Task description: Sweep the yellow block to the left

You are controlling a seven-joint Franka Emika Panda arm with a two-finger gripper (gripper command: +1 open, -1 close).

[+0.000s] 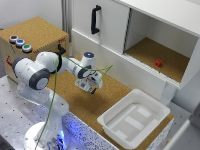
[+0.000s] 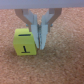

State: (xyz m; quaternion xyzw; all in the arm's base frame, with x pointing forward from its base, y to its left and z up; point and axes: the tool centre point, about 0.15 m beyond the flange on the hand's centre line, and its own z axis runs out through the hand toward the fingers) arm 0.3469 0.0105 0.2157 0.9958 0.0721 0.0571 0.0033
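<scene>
Gripper (image 2: pixel 39 37) beside yellow block (image 2: pixel 24 42), sweep pending.

Fingers pressed nearly together, pinching nothing; the block sits on the cork surface (image 2: pixel 60 65), clear of the raised fingers. Risk: an off-centre push may spin or tip the cube past the fingers. Marked face toward the wrist camera; no long axis.

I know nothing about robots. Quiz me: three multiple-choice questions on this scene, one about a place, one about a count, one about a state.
1. Where is the small red block?
A. in the open cabinet
B. in the white tray
C. on the wooden box

2. How many buttons sit on the wooden box?
A. one
B. three
C. five

3. What does the claw hold?
A. the yellow block
B. a cup
C. nothing

Answers: 1 A, it lies on the cabinet's cork floor. 2 B, three show in a row. 3 C, the yellow block stands beside the fingers, ungripped.
</scene>
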